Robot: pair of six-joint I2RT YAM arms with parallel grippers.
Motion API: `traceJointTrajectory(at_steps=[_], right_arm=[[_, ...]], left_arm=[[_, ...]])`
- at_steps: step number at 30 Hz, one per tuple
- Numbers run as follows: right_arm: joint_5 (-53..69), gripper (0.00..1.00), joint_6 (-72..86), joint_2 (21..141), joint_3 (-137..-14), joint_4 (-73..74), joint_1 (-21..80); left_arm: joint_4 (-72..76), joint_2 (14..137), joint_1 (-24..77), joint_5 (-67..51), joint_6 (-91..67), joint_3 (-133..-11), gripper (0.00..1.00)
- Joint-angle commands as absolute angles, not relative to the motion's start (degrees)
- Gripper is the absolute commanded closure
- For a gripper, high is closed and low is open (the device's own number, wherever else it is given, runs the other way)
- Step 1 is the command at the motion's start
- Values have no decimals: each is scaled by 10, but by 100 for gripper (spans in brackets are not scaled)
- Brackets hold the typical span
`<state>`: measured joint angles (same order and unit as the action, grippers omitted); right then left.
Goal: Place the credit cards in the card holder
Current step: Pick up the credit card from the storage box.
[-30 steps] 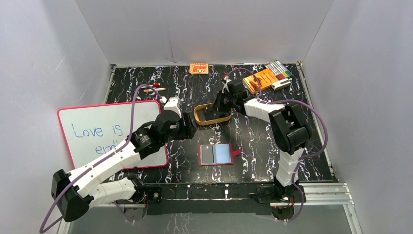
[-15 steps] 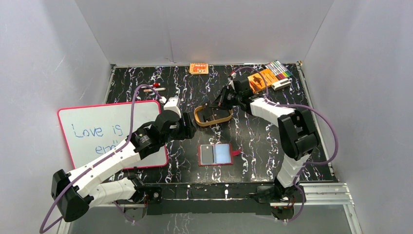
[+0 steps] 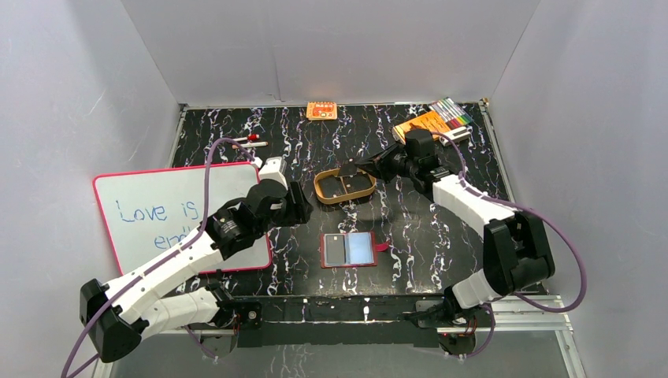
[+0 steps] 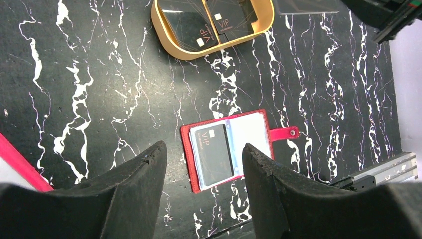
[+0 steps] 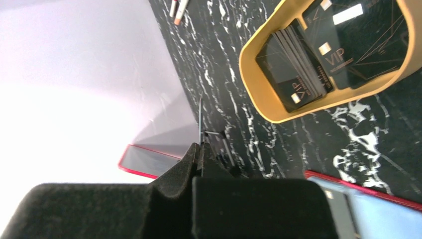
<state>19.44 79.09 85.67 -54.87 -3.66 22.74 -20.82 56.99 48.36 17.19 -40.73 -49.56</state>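
While the small dark red leather-like folding card holder [image 3: 350,250] lies open and flat on the black marble-patterned table [image 3: 441,236], you have one dark plastic VIP card [image 4: 215,152] seated in its left pocket. Its right pocket shows pale blue, and I cannot tell whether that is a card or bare lining.

Just beyond the card holder, the tan oval tray with a divider [image 3: 344,187] holds several more dark credit cards [image 4: 191,27]: a stack in one compartment and at least one in the other. In my judgement the task is begun but mostly outstanding, since those cards have yet to be moved across.

Your right gripper [image 5: 200,149] is pinched shut on a thin grey credit card [image 4: 303,5], which shows edge-on in its own camera. It hangs beyond and right of the card holder, at the tray's far right rim, with the forearm reaching in from the right.

Your left gripper [image 4: 204,149] hovers above and left of the card holder. Its jaws are apart and hold nothing, and the arm stretches over the red-framed whiteboard [image 3: 181,213].
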Motion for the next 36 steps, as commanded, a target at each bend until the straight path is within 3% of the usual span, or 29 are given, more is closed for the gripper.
traceJointTrajectory(at_steps=[1,20,25,28,36], right_arm=[[162,100,853,815,-563,-31,229],[202,100,745,747,-533,-45,222],[233,100,465,741,-600,74,233],[212,100,326,702,-578,157,239],[194,100,290,609,-418,183,242]], left_arm=[[-219,554,484,186,-422,-517,45],[-218,546,485,167,-446,-501,45],[-174,574,484,86,-441,-490,45],[-152,617,484,29,-439,-486,46],[-97,713,485,-24,-446,-470,50]])
